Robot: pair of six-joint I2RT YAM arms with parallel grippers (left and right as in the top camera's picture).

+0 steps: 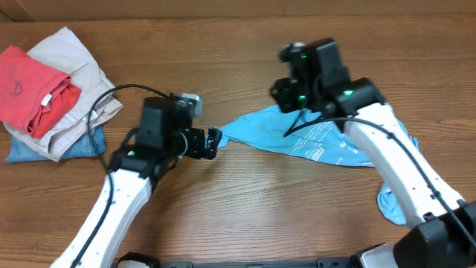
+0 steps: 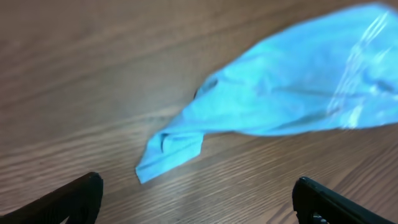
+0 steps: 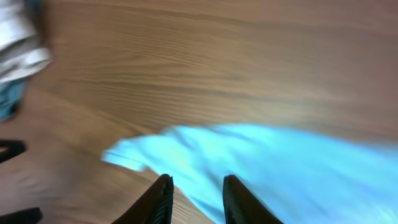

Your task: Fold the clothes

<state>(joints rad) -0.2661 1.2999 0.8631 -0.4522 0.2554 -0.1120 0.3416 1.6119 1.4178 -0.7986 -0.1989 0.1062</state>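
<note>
Overhead only: the light blue T-shirt (image 1: 327, 141) lies stretched out on the desk (image 1: 245, 208), with white print on it. A pile of clothes (image 1: 56, 97) sits well apart from the T-shirt's pointed end, red shirt (image 1: 30, 85) on top, beige trousers (image 1: 82, 74) under it and denim (image 1: 30, 152) at the bottom.

The left wrist view adds the T-shirt (image 2: 280, 93) up close. Its folded tip rests flat on the wood, just beyond the left end effector (image 2: 199, 180), which touches nothing - fingers (image 2: 78, 196) spread as wide as the frame allows. From above, the left end effector (image 1: 214, 143) sits just beside that tip.

The right wrist view shows the right end effector (image 3: 196, 180) well above the T-shirt (image 3: 280, 162). Its fingers (image 3: 163, 196) stand a narrow gap apart, with no cloth caught between them.

Hidden or unclear: the right arm (image 1: 372, 126) covers the middle of the T-shirt and hides its own end effector from above. Both wrist views are blurred. A pale patch at the top left of the right wrist view can't be identified.

Pose - the left arm (image 1: 126, 186) reaches in well above the desk and points sideways at the T-shirt's tip. The right arm bends over the T-shirt, wrist angled down.
</note>
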